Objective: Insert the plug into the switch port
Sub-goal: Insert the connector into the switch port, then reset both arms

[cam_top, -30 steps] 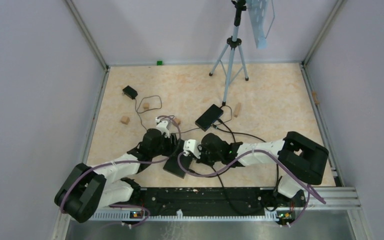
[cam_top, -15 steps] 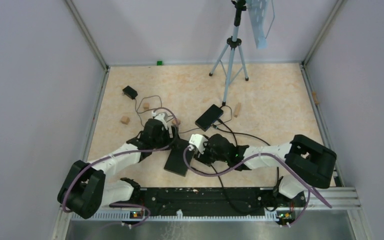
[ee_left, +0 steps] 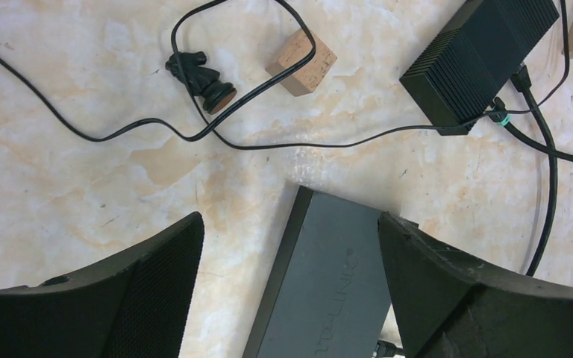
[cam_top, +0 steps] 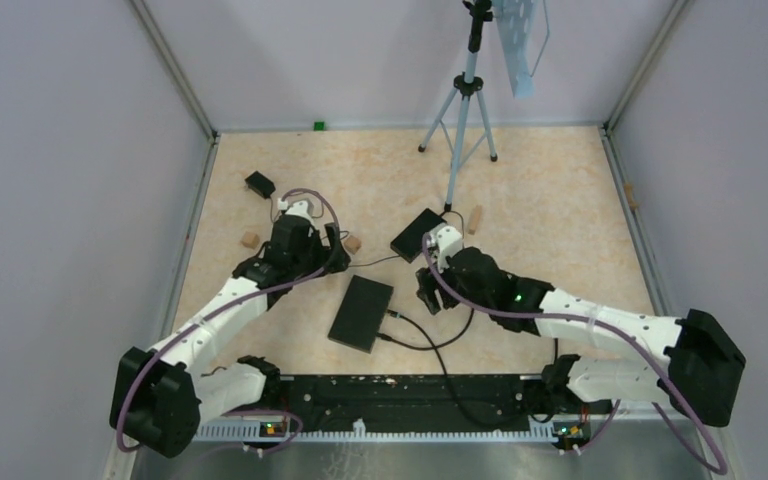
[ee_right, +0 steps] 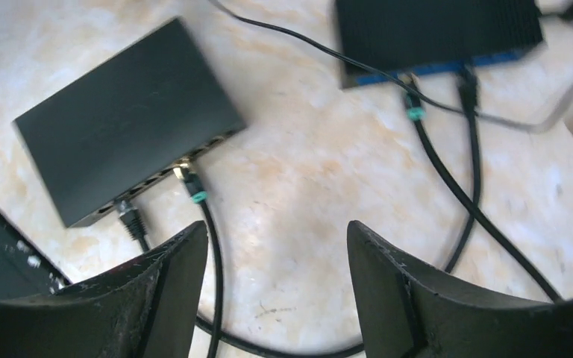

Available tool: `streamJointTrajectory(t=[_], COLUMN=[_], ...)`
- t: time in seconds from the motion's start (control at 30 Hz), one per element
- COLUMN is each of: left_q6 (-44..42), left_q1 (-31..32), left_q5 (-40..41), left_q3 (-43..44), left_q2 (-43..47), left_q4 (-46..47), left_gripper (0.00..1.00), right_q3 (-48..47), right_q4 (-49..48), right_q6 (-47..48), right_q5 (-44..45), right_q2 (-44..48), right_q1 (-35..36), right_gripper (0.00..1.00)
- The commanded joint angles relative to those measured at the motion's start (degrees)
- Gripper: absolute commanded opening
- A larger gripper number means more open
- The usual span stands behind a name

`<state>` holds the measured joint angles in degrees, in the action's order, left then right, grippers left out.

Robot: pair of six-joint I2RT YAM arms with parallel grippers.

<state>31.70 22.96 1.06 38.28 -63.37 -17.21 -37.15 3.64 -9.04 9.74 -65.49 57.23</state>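
Note:
The switch [cam_top: 361, 312] is a flat black box lying on the table between my two arms. In the right wrist view, a green-booted plug [ee_right: 192, 186] and a black plug [ee_right: 128, 216] both sit in ports on the switch's [ee_right: 127, 160] front edge, their cables trailing toward me. My left gripper [cam_top: 328, 252] hovers up-left of the switch, open and empty; its fingers frame the switch's [ee_left: 328, 283] far end. My right gripper [cam_top: 428, 296] is open and empty too, up-right of the switch, over bare table [ee_right: 277, 227].
A second black box [cam_top: 418, 233] with cables plugged into it lies behind the switch. Also on the table are a tripod [cam_top: 463, 100], wooden blocks [cam_top: 250, 239] [cam_top: 475, 219], a small black adapter [cam_top: 259, 184] and loose black cable [ee_left: 119, 134].
Both grippers have opened and drawn back from the switch, the left up and to the left, the right up and to the right. The switch now lies uncovered.

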Motion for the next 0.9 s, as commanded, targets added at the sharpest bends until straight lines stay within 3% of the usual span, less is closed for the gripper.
streamJointTrajectory(t=[0.0, 0.13, 0.27, 0.4, 0.47, 0.57, 0.73, 0.87], left_q6=[-0.58, -0.64, -4.78, -3.99, -0.06, 5.17, 9.02, 8.98], left_q1=[-0.45, -0.46, -0.46, -0.33, 0.1, 0.94, 0.95, 0.95], left_q5=[-0.64, -7.03, -13.49, -13.3, -7.17, -3.36, -7.32, -8.03], left_q3=[1.71, -0.1, -2.42, -3.24, -3.45, -3.22, -7.74, -8.82], left_q2=[4.18, 7.22, 8.08, 9.41, 9.97, 9.45, 7.39, 4.87], left_q4=[-3.31, -2.48, -3.01, -7.65, -12.38, -15.59, -10.46, -7.77], left_gripper=[0.91, 0.92, 0.92, 0.91, 0.92, 0.93, 0.93, 0.93], right_q3=[-3.86, -4.46, -3.7, -3.23, -3.05, -2.57, -2.49, -5.08], right_q4=[16.74, 22.7, 22.53, 20.96, 20.08, 18.14, 13.22, 8.16], right_q6=[-16.99, -19.33, -20.09, -20.29, -20.68, -21.12, -21.41, -21.27], right_q5=[3.67, 4.96, 4.25, 0.86, -0.22, -1.71, -1.97, -2.42], right_q2=[1.59, 0.02, -1.4, -5.12, -7.15, -9.99, -14.45, -18.07], right_q1=[-6.14, -11.09, -15.29, -18.05, -18.65, -18.85, -18.82, -18.85], right_gripper=[0.67, 0.67, 0.67, 0.66, 0.63, 0.55, 0.39, 0.08])
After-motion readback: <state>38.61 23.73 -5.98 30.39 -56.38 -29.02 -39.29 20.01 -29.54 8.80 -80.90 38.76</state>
